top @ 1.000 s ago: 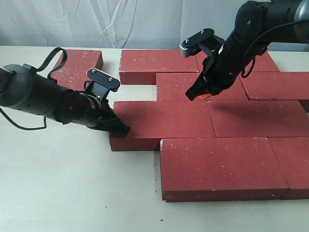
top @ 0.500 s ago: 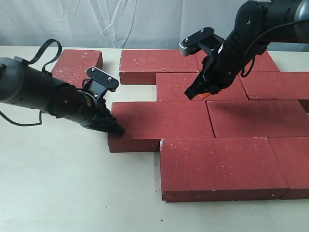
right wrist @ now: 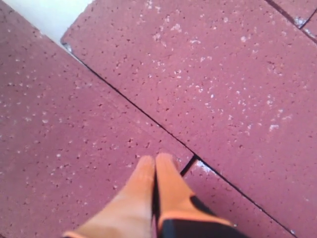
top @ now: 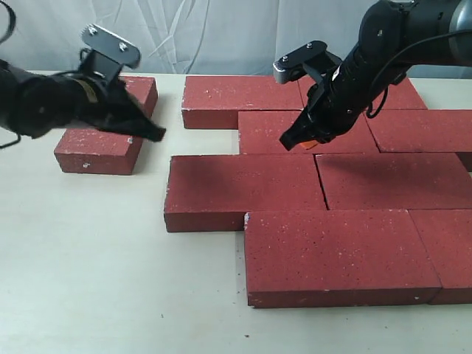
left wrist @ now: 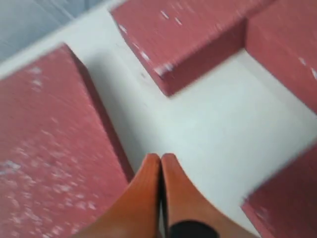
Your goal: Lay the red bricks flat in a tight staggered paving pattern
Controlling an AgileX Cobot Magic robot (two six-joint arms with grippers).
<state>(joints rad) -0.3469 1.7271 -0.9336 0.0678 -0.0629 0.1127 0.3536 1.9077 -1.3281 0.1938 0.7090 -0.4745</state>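
Note:
Several red bricks [top: 243, 190] lie flat in staggered rows across the middle and right of the table. One lone brick [top: 103, 125] sits apart at the left, also visible in the blurred left wrist view [left wrist: 44, 148]. My left gripper [top: 151, 133] is shut and empty, hovering over the bare gap beside that lone brick's right edge [left wrist: 161, 157]. My right gripper [top: 297, 140] is also shut and empty. It points down at a second-row brick [top: 273, 131], right by a seam where three bricks meet [right wrist: 156, 159]. It is not touching the surface.
The cream table [top: 88, 280] shows bare at the front left. A gap of table [left wrist: 198, 129] separates the lone brick from the top-row brick [left wrist: 188, 34]. A grey curtain [top: 184, 29] hangs behind.
My left gripper has left the left end of the third-row brick and swung up and back-left to the lone brick. That third-row brick has shifted slightly left. My right gripper has barely moved.

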